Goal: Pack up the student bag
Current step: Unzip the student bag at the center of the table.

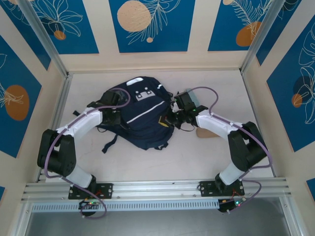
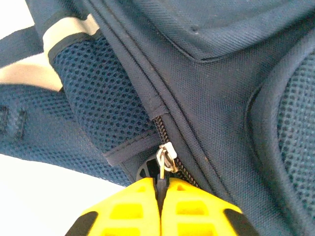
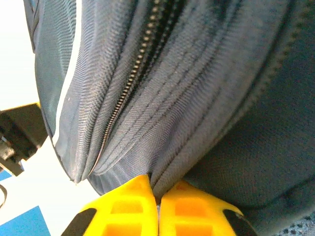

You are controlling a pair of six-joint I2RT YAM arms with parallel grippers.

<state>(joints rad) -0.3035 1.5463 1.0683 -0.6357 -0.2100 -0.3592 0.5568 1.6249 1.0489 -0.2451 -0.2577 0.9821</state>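
Left end effector (image 2: pixel 160 183) clamps zipper pull (image 2: pixel 166 158) | right end effector (image 3: pixel 157 191) pinches student bag (image 3: pixel 221 98)

Robot laboratory test cell. A pale table (image 1: pixel 147 162) is enclosed at 9, 12 and 3 o'clock by walls faced with blue leaf-patterned panels (image 1: pixel 147 24) and framed by aluminium uprights (image 1: pixel 42 37). At 6 o'clock, a left arm (image 1: pixel 81 123) and a right arm (image 1: pixel 216 125) are bolted to a slotted aluminium rail (image 1: pixel 157 189).
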